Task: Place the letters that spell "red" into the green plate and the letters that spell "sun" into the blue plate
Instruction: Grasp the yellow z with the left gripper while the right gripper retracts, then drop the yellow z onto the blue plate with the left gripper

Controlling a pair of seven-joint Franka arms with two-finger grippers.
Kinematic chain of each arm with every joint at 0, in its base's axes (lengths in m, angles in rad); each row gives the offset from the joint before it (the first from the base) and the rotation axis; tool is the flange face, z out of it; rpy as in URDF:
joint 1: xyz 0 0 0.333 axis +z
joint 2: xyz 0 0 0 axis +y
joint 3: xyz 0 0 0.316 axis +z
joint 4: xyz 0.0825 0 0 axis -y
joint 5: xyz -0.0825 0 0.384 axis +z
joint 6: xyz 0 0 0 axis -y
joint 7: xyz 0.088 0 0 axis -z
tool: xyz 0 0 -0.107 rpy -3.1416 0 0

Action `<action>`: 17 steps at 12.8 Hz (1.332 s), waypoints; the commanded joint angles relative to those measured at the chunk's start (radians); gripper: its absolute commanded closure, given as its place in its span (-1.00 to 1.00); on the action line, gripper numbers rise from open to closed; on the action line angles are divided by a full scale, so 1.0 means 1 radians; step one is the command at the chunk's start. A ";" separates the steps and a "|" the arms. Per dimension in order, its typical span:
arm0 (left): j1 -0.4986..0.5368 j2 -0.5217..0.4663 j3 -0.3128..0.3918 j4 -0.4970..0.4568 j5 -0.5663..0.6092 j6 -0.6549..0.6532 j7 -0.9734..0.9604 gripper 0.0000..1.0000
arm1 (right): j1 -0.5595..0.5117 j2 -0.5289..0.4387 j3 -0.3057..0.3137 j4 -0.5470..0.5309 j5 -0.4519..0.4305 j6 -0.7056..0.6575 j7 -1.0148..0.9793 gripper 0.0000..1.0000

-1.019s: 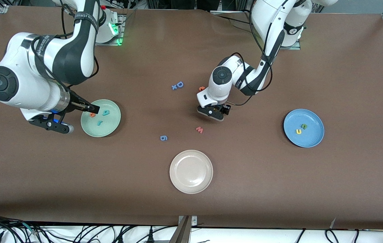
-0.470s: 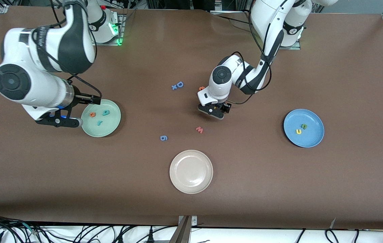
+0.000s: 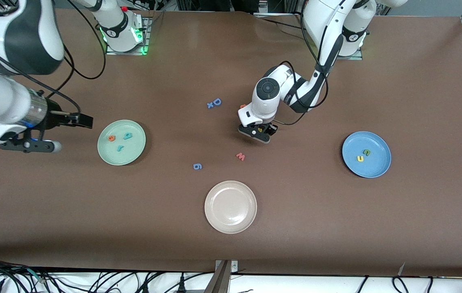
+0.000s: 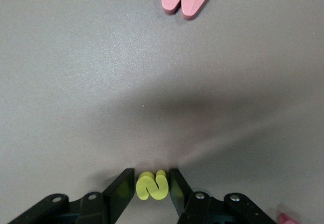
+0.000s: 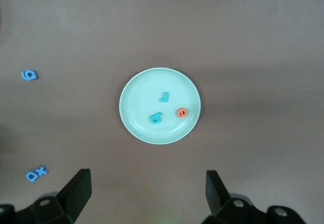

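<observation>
The left claw (image 4: 153,203) grips the yellow "s" (image 4: 152,185) just above the bench (image 3: 336,228), near the pink "w" (image 3: 240,156). The right claw (image 5: 147,193) stands wide open and empty, up over the bench beside the green plate (image 3: 135,152). The green plate holds the "r" (image 3: 120,148), "e" (image 3: 111,138) and "d" (image 3: 127,136). The blue plate (image 3: 381,167), toward the left arm's end from the pink "w", holds the "u" (image 3: 360,158) and "n" (image 3: 366,152).

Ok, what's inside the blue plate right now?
The blue plate holds two small letters close together: a green one and a yellow one. Nothing covers the plate. A third yellow letter is not there; it sits between the left tool's fingers.
</observation>
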 commanded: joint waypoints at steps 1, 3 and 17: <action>-0.002 -0.002 0.005 -0.018 0.022 0.004 0.004 0.47 | -0.159 -0.176 0.176 -0.206 -0.068 0.123 0.016 -1.00; 0.003 -0.002 0.007 -0.015 0.022 0.004 0.006 0.59 | -0.264 -0.240 0.238 -0.279 -0.068 0.166 -0.001 -1.00; 0.299 -0.124 0.367 -0.037 -0.190 -0.152 1.224 0.56 | -0.340 -0.267 0.233 -0.214 -0.014 0.114 -0.125 -1.00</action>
